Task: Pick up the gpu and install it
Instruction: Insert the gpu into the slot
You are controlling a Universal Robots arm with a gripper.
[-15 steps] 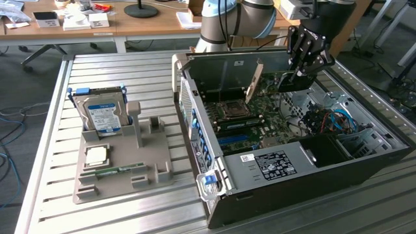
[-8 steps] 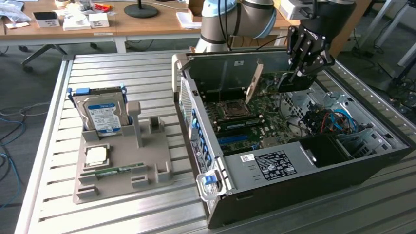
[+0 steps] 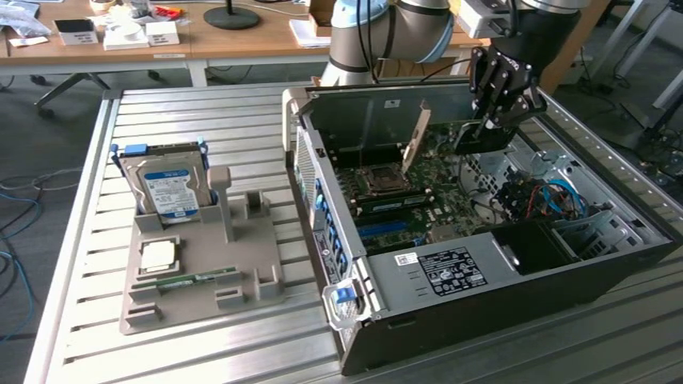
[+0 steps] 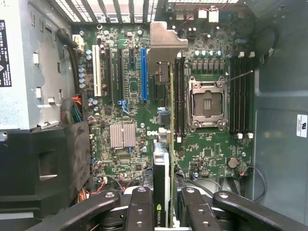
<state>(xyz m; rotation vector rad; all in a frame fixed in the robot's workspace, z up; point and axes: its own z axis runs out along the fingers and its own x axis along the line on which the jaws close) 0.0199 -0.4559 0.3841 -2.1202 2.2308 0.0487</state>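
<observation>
between the fingers (image 4: 140,208) of the gripper (image 4: 165,199) sits the gpu (image 4: 161,178), held edge-on. the jaws are set partway together and clamp the card on both flat faces. the card's black body, with a green logo label, lies at the fingers. its grey metal bracket (image 4: 164,43) is the end farthest from them, toward the vented rear wall of the case. beneath the card lies the motherboard (image 4: 120,103). the card's edge runs between the blue slot (image 4: 144,74) and the memory slots beside the empty cpu socket (image 4: 207,103). whether the card touches a slot cannot be told. on the exterior view's right, the open computer case (image 3: 501,280) lies on its side on a slatted metal table (image 3: 181,112), with the arm reaching in from the far side. well apart, on the exterior view's left, a grey fixture (image 3: 203,276) carries an upright hard drive (image 3: 165,188) and a green memory stick (image 3: 184,281).
</observation>
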